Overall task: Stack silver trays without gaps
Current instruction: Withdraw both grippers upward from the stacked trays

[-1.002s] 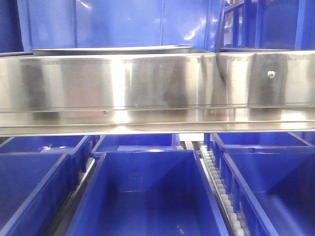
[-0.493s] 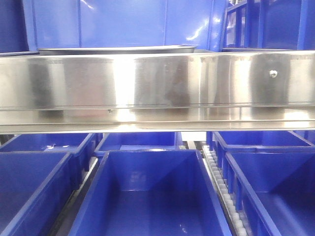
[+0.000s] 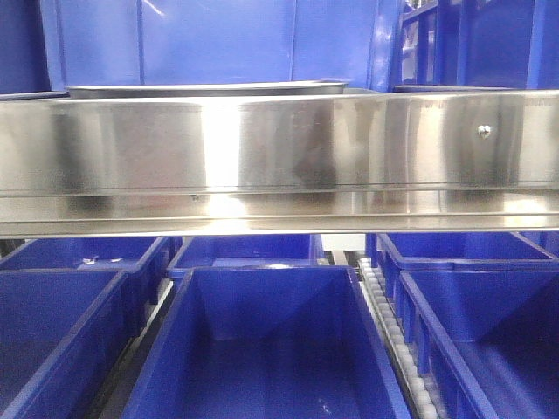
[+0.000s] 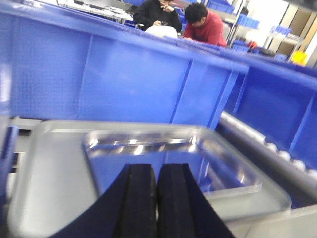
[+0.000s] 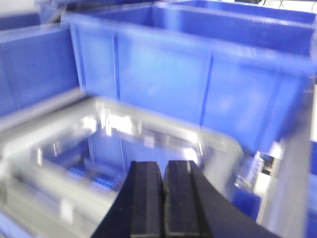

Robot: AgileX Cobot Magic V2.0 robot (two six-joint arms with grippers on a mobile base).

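Note:
In the front view only the thin rim of a silver tray (image 3: 205, 88) shows above the steel rail, and neither gripper is in that view. The left wrist view looks down on a shiny silver tray (image 4: 54, 163) with a wide flat rim, in front of a blue bin. My left gripper (image 4: 157, 171) hangs over the tray's near part, shut, with nothing between its pads. The right wrist view, which is blurred, shows a silver tray (image 5: 213, 144). My right gripper (image 5: 162, 168) is shut and empty above it. I cannot tell whether both views show the same tray.
A long brushed-steel shelf rail (image 3: 279, 153) with a screw (image 3: 481, 131) crosses the front view. Blue bins (image 3: 218, 44) stand behind the tray, and several more (image 3: 271, 349) sit below on a roller track (image 3: 389, 332). Two people (image 4: 203, 27) sit far behind.
In the front view the tray rim and the rail's screw sit slightly further right than a second ago. A dark reflection on the rail's right part is gone.

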